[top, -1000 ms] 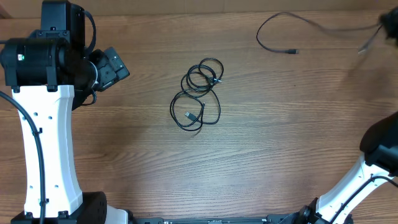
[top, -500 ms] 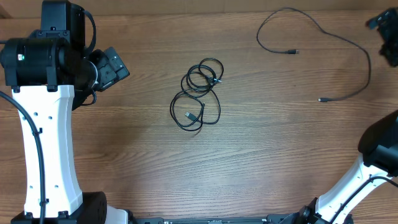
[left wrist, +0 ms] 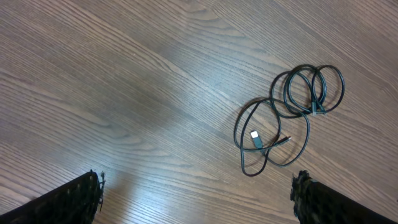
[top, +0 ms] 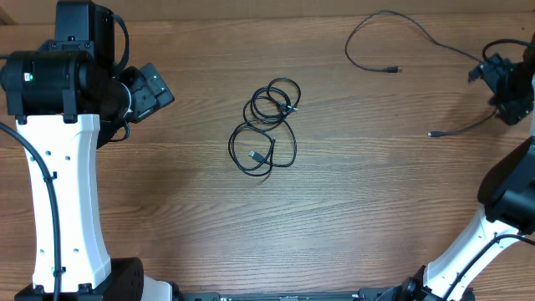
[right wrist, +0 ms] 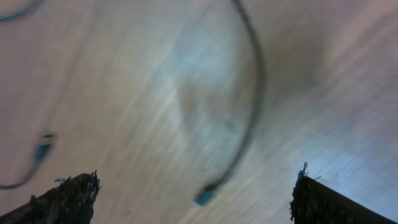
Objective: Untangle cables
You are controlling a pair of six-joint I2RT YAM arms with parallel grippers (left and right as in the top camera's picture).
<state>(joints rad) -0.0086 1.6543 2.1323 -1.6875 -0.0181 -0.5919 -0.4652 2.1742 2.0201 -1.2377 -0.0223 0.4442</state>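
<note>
From overhead, cannot separate the fingers of the left hand (top: 155,90), a dark block tucked against its bulky arm at the left side of the table (top: 167,217). Can place the coiled bundle of cables (top: 267,125) mid-table, well apart from both hands, with loops too overlapped to count the cords. Can follow the loose cable (top: 389,12) from a small plug in the far right part of the table, up through an arc and down to the right, then lose it under the right hand (top: 500,88), itself partly cut by the frame edge. Picks up again below that hand and ends in a second plug lying free on the wood. Cannot judge from here whether that hand touches the strand (only that it sits over it). From the left wrist, just two dark fingertips (left wrist: 74,199) in the bottom corners, the rest cropped: left hand spread wide, holding nothing, with the coiled bundle of cables (left wrist: 289,118) ahead and to the right, a pale plug inside its lower loop. From the right wrist, all smeared and soft: again only two fingertips (right wrist: 65,196) in the corners, right hand fully spread, gripping nothing. Between them, flat on the table, a curved stretch of the loose cable (right wrist: 255,93) ending in a bluish plug, clear of both tips; at the left edge a second blurred plug, its cord unclear.
</note>
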